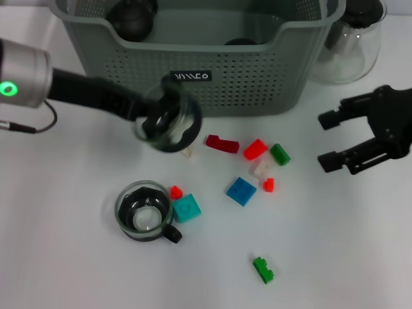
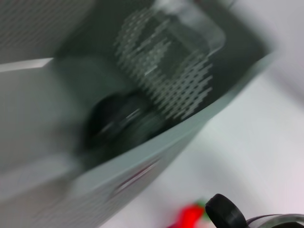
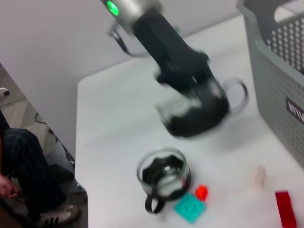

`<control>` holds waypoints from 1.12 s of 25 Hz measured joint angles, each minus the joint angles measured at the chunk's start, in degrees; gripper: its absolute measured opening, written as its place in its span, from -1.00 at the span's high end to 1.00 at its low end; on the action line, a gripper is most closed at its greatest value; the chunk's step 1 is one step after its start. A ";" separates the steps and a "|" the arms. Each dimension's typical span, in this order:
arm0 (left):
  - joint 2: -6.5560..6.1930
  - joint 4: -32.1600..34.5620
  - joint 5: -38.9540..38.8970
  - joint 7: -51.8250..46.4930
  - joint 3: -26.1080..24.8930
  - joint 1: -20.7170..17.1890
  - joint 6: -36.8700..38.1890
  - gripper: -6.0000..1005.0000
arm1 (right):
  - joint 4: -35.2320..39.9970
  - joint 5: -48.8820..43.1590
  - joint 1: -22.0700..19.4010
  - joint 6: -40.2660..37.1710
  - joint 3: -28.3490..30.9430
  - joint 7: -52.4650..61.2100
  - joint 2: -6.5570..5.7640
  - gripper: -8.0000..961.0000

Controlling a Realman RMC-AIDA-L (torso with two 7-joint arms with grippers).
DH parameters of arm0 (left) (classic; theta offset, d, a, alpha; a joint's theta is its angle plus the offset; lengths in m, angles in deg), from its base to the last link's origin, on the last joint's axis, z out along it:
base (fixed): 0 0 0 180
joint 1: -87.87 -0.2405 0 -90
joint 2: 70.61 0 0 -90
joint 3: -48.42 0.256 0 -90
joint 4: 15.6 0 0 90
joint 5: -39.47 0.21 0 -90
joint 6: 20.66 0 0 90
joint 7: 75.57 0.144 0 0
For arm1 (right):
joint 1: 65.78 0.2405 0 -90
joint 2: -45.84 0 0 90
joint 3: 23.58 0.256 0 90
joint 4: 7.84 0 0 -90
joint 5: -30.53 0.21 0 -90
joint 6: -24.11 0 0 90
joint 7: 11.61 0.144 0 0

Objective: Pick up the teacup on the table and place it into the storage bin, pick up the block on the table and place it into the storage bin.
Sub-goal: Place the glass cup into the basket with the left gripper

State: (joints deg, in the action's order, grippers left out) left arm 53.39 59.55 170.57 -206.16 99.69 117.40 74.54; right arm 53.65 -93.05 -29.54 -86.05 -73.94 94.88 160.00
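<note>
1. Head view showed me the bin (image 1: 257,77) standing at the far side of the table (image 1: 64,257), the biggest thing there, with dark round shapes already inside it and a glass carafe (image 1: 351,45) just beside its right end.
2. My left gripper (image 1: 161,122) hung in front of the bin's near wall, below the rim, clamped on a glass teacup (image 1: 168,119) lifted clear of the table; the right wrist view showed the same cup (image 3: 194,107) in the air with its handle pointing toward the bin.
3. My right gripper (image 1: 335,138) waited off to the right, jaws wide and holding nothing.
4. A second teacup (image 1: 145,211) stood on the table near me, upright, with a teal block (image 1: 187,208) touching its right side.
5. Smaller blocks lay scattered between cup and bin: a blue block (image 1: 241,190), a dark red block (image 1: 222,143), and a green block (image 1: 263,269) nearest me.
6. I judged the step to be carrying the cup to the bin. The next move called for raising it over the rim before going forward, then lowering it inside and releasing gently, as it is glass.
</note>
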 joint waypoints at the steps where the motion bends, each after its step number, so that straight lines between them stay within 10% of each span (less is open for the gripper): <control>1: -0.12 0.07 -2.24 0.72 -1.00 0.13 1.56 0.87 | -0.45 -0.42 0.00 -0.05 0.02 0.22 -0.39 -0.93; 10: -2.74 -0.06 -13.51 0.07 -2.83 7.37 3.47 0.88 | -4.13 -4.57 0.68 0.90 2.01 0.60 -2.13 -0.93; 28: -7.29 -24.12 13.59 -13.75 -1.58 28.01 -32.04 0.88 | -3.76 -8.69 2.09 2.23 1.81 3.02 -2.20 -0.93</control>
State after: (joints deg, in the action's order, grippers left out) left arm 46.10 35.43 184.15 -219.91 98.12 145.41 42.49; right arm 49.89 -101.73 -27.45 -83.82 -72.13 97.90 157.80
